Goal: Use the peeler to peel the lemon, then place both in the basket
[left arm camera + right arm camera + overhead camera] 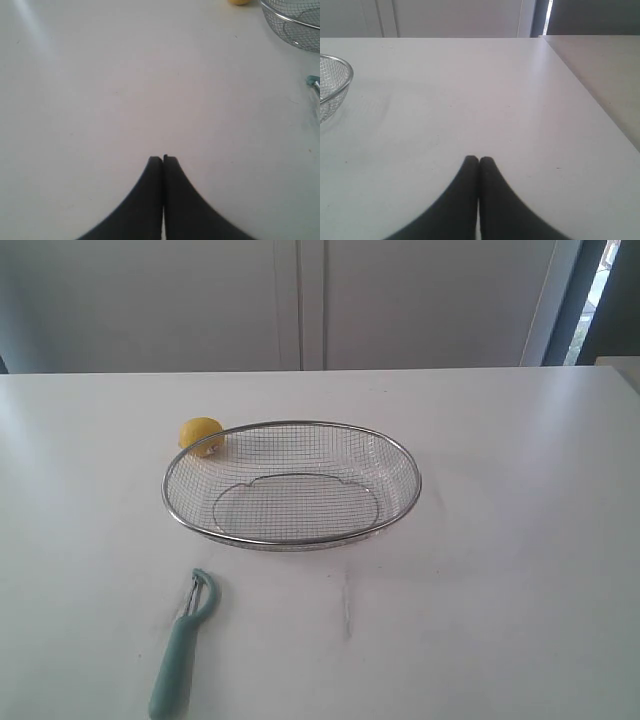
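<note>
A small yellow lemon (200, 434) rests on the white table just behind the left end of the wire-mesh basket (292, 538), touching or nearly touching its rim. The peeler (183, 645), with a pale teal handle and metal head, lies on the table in front of the basket's left end. The basket holds nothing. Neither arm shows in the exterior view. My left gripper (163, 159) is shut and empty over bare table, with the lemon (239, 2), the basket (290, 22) and the peeler's tip (315, 82) far from it. My right gripper (479, 160) is shut and empty, the basket (342, 77) off to one side.
The table's far edge (320, 370) meets a pale wall with cabinet doors. In the right wrist view the table's side edge (592, 95) runs close by, with a second surface (610, 60) beyond it.
</note>
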